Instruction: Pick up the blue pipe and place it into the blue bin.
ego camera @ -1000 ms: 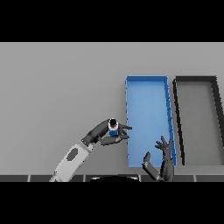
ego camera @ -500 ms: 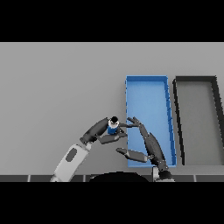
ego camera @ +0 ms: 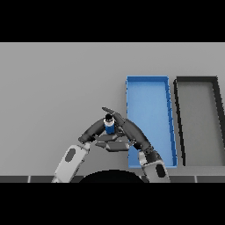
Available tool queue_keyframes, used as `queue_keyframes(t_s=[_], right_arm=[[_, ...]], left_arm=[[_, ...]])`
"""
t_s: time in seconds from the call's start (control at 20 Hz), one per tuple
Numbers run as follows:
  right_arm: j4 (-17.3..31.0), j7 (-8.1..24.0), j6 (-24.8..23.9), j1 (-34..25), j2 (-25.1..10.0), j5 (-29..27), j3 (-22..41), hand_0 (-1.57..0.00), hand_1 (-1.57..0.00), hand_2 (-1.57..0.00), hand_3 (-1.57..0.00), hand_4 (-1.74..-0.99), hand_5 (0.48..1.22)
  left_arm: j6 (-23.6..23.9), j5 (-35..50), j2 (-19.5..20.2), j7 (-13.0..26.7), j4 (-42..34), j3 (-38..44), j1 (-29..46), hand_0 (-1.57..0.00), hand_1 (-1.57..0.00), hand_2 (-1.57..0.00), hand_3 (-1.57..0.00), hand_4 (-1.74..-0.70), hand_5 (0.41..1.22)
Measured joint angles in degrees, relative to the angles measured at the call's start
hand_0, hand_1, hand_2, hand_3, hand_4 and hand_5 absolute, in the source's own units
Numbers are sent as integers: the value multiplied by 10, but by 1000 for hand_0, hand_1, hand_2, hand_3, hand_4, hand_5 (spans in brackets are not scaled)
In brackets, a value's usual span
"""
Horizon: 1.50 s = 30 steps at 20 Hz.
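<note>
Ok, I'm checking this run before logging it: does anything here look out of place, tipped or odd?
Nothing stands out. The blue pipe is held upright between the left hand and the right hand, just left of the blue bin. The black bin sits parallel beside it; neither is askew.

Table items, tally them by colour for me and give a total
Blue: 2, the blue pipe and the blue bin
Black: 1, the black bin
Total: 3
</note>
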Motion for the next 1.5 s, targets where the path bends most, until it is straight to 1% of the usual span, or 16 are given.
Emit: queue_keyframes(t_s=[0.1, 0.2, 0.3, 0.35, 0.4, 0.45, 0.55, 0.7, 0.8, 0.95, 1.1, 1.2, 1.35, 1.4, 1.45, 1.5], right_arm=[[19, 20, 15, -39, 0, -12, -17, -16, -25, -77, 1, -1196, 526], [30, 21, 19, -55, 5, -17, -21, -27, -39, -91, 1, -1184, 516], [32, 21, 22, -74, 5, -26, -30, -69, -108, -166, -44, -1204, 497], [34, 19, 25, -82, 5, -29, -34, -168, -218, -261, -128, -1233, 487], [37, 20, 31, -88, 3, -32, -40, -323, -362, -377, -242, -1278, 485], [42, 20, 33, -100, 6, -37, -41, -507, -530, -538, -401, -1331, 489], [51, 20, 35, -120, 9, -43, -45, -876, -877, -910, -762, -1467, 518], [70, 20, 35, -127, 27, -45, -40, -1215, -1215, -1233, -1021, -1581, 650], [80, 21, 30, -133, 38, -55, -44, -1343, -1343, -1354, -1186, -1628, 856], [78, 20, 27, -132, 39, -83, -42, -1454, -1454, -1460, -1357, -1680, 1034], [82, -6, 13, -132, 32, -53, -13, -1511, -1511, -1514, -1462, -1710, 1125], [80, -1, 3, -134, 30, -54, -16, -1533, -1533, -1535, -1501, -1721, 1160], [74, -17, -17, -126, 28, -44, -10, -1551, -1551, -1552, -1535, -1731, 1190], [77, -23, -21, -130, 27, -41, -9, -1555, -1555, -1556, -1542, -1733, 1196], [74, -31, -29, -127, 23, -31, -3, -1558, -1558, -1559, -1548, -1734, 1201], [81, -19, -30, -132, 22, -30, -1, -1561, -1561, -1561, -1553, -1736, 1205]], left_arm=[[-3, -2, -3, 5, 3, 6, -2, -1571, -1571, -1571, -1571, -1470, 1221], [-5, -12, -3, 4, 3, 8, -2, -1571, -1571, -1571, -1571, -1469, 1221], [-11, -21, -3, -5, -1, 5, 6, -1571, -1571, -1571, -1571, -1465, 1221], [-12, -25, -3, -4, -2, 6, 7, -1571, -1571, -1571, -1571, -1462, 1221], [-15, -27, -2, 2, -6, 8, 10, -1571, -1571, -1571, -1571, -1517, 1221], [-17, -27, -4, -1, -11, 8, 15, -1571, -1571, -1571, -1571, -1560, 1221], [-20, -28, -6, 22, -15, 9, 15, -1571, -1571, -1571, -1571, -1622, 1221], [-16, -31, -14, 20, -12, 17, 13, -1571, -1571, -1571, -1523, -1677, 1221], [-28, -14, -21, 11, -11, 22, 22, -1571, -1571, -1571, -1502, -1699, 1221], [-36, -9, -22, 0, -12, 25, 21, -1571, -1571, -1571, -1441, -1718, 1221], [-29, -17, -31, 7, -12, 30, 18, -1571, -1571, -1571, -1433, -1728, 1221], [-28, -21, -30, 7, -14, 32, 18, -1571, -1571, -1571, -1426, -1731, 1221], [-23, -32, -26, -5, -17, 34, 15, -1571, -1571, -1571, -1454, -1724, 1221], [-12, -45, -21, -9, -21, 34, 15, -1462, -1342, -1293, -1166, -1599, 1221], [-10, -59, -17, -8, -24, 36, 13, -1169, -1073, -1034, -933, -1475, 1221], [-25, -60, -13, -1, -24, 34, 20, -935, -858, -827, -746, -1372, 1221]])
